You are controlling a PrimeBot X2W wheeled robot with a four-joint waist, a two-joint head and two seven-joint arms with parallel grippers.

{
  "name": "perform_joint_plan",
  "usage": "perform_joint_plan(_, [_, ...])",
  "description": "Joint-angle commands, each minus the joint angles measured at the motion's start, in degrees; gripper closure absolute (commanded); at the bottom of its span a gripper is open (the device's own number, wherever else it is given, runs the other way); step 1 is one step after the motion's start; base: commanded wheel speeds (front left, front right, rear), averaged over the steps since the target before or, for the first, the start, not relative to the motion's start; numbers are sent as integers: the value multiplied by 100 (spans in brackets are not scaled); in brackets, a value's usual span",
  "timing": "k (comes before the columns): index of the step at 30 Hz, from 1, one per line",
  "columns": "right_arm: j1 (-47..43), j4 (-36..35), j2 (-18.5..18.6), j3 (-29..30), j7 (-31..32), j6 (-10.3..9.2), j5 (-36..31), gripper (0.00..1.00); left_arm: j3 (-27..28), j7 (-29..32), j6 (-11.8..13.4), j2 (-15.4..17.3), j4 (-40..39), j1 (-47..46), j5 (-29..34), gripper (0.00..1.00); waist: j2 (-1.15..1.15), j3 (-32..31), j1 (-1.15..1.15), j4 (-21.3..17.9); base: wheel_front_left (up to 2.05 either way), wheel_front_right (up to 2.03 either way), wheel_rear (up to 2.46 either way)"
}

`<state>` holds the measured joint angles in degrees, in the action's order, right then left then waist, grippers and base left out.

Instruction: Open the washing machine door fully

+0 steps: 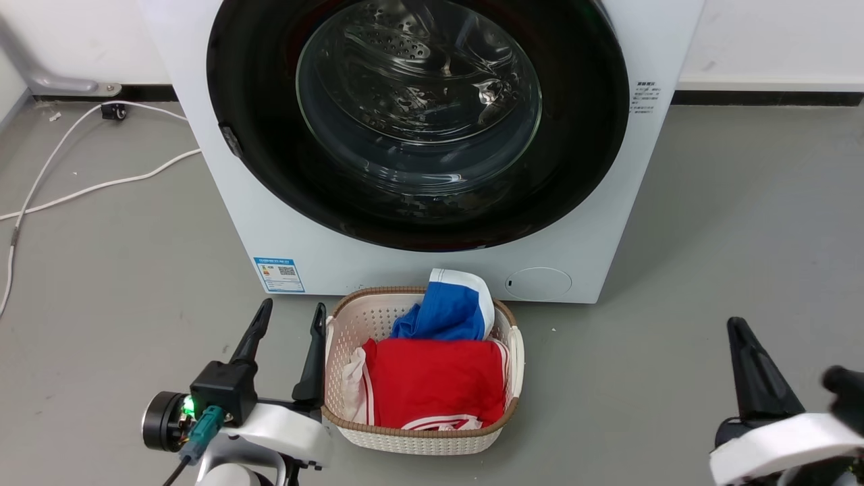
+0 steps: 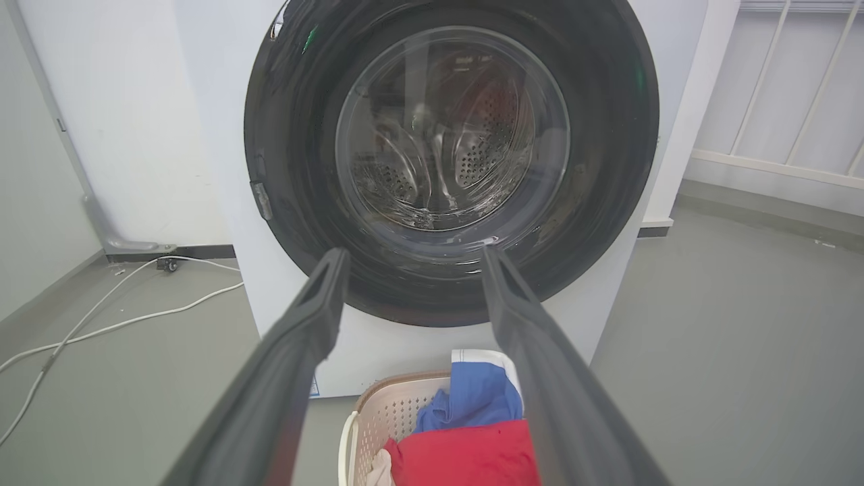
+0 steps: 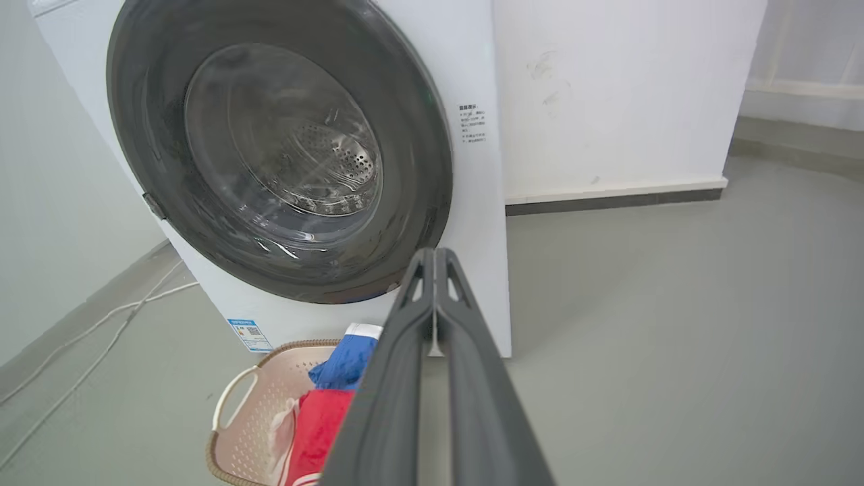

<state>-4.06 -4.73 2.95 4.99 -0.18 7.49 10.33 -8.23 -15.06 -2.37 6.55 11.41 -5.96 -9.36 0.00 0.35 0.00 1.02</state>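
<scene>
Left jaws gape wide, empty, beside the basket (image 1: 347,331); right jaws are pressed together, empty. Ahead the door (image 1: 418,121) sits closed on the washer (image 1: 270,223). Likely stiff, glossy, slippery: hook the small catch (image 1: 231,140) on its left rim.

one washing machine (image 1: 405,270) and one washing machine door (image 1: 418,115) are counted. one basket (image 1: 344,324), one red garment (image 1: 432,385), one blue garment (image 1: 445,314) are noted. two grippers: left gripper (image 1: 293,306), right gripper (image 3: 432,256).

laundry basket (image 1: 418,442) low before the washing machine door (image 1: 580,135), open floor (image 1: 709,236) beside
</scene>
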Motion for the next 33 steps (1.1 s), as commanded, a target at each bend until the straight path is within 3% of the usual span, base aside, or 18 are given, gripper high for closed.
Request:
perform_joint_plan(1, [78,102,-7,89,51,0,705,100,56,-17,-5,-35,-17,31,-48,0,0,-2,0,-15,0,0,0])
perform_joint_plan(10, [376,685,-5,631,636,1,4175,100,175,-17,-49,-102,-60,-15,-27,0,0,68,0,-104,0,0,0])
perform_joint_plan(16, [922,1241,-5,1212,1232,1,5938,100,190,-17,-87,-146,-160,-147,18,0,0,268,0,-122,0,0,0])
perform_joint_plan(19, [1339,1589,46,1565,1569,1,6344,100,212,-16,-75,-165,-263,-226,67,0,0,446,0,-123,0,0,0])
perform_joint_plan(33, [4181,3322,926,2134,3133,1,6361,100,76,-16,-41,-297,-876,-827,191,0,0,1670,0,96,0,0,0])
